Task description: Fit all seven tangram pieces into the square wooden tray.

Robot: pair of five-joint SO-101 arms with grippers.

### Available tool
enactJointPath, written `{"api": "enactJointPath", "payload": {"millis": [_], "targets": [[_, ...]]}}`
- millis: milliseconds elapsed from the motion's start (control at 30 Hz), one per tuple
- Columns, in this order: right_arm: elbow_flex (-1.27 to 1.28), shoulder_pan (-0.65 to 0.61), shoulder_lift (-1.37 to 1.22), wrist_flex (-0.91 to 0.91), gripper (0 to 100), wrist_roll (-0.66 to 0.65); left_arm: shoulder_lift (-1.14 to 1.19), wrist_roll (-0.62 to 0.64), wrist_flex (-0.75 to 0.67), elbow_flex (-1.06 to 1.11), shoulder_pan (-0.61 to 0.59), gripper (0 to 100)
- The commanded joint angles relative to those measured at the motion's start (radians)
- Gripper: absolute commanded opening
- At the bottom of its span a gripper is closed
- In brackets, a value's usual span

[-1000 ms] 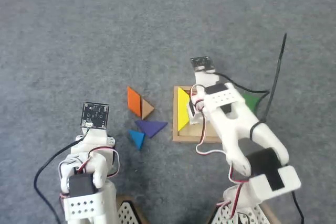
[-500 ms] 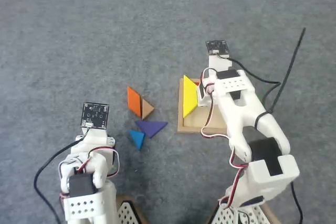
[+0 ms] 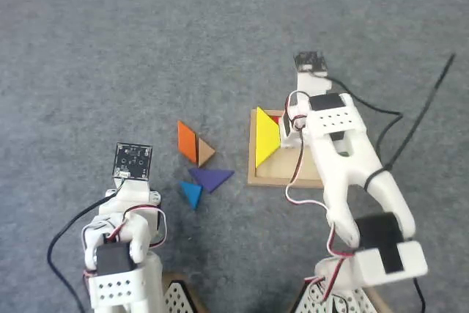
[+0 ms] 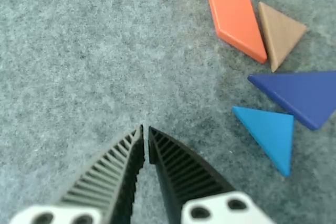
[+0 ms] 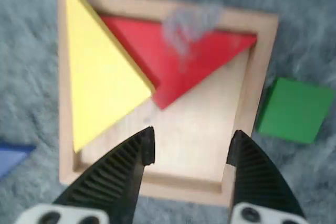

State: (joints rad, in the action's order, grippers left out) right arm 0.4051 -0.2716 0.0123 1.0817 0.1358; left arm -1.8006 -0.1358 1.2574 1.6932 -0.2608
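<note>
Risk of jamming: yellow triangle [image 5: 102, 77] in wooden tray [image 5: 252, 77] beside red triangle [image 5: 184, 61], apparently riding the rim. Right gripper [image 5: 191, 148] partly open above tray, empty. Left gripper [image 4: 146, 137] pinched closed, well apart. Green square [image 5: 294, 109] just outside; could shove tray when grabbed.
</note>
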Motion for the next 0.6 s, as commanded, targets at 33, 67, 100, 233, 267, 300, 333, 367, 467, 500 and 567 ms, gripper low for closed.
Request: {"api": "enactJointPath", "payload": {"millis": [33, 67, 100, 233, 267, 300, 333, 367, 467, 500, 567], "targets": [[-0.068, -0.027, 0.041, -0.182, 23.8, -0.008, -0.012, -0.006, 0.005, -0.008, 0.000, 2], [-0.086, -0.031, 0.018, -0.196, 23.8, -0.008, -0.012, -0.006, 0.005, -0.008, 0.000, 2], [-0.109, -0.033, -0.012, -0.197, 23.8, -0.008, -0.012, -0.006, 0.005, -0.008, 0.000, 2], [-0.219, -0.030, -0.150, -0.199, 23.8, -0.008, -0.012, -0.006, 0.005, -0.008, 0.000, 2], [-0.242, -0.030, -0.180, -0.199, 23.8, -0.009, -0.012, -0.006, 0.005, -0.008, 0.000, 2], [-0.261, -0.030, -0.208, -0.197, 23.8, -0.009, -0.012, -0.006, 0.005, -0.008, 0.000, 2], [-0.276, -0.030, -0.232, -0.197, 23.8, -0.009, -0.012, -0.006, 0.005, -0.008, 0.000, 2], [-0.288, -0.030, -0.257, -0.193, 23.8, -0.009, -0.012, -0.006, 0.005, -0.008, 0.000, 2], [-0.305, -0.035, -0.308, -0.180, 23.8, -0.043, -0.012, -0.006, 0.005, -0.008, 0.000, 2], [-0.307, -0.036, -0.317, -0.168, 23.8, -0.055, -0.012, -0.006, 0.005, -0.008, 0.000, 2], [-0.304, -0.038, -0.320, -0.127, 23.8, -0.057, -0.012, -0.006, 0.005, -0.008, 0.000, 2]]}}
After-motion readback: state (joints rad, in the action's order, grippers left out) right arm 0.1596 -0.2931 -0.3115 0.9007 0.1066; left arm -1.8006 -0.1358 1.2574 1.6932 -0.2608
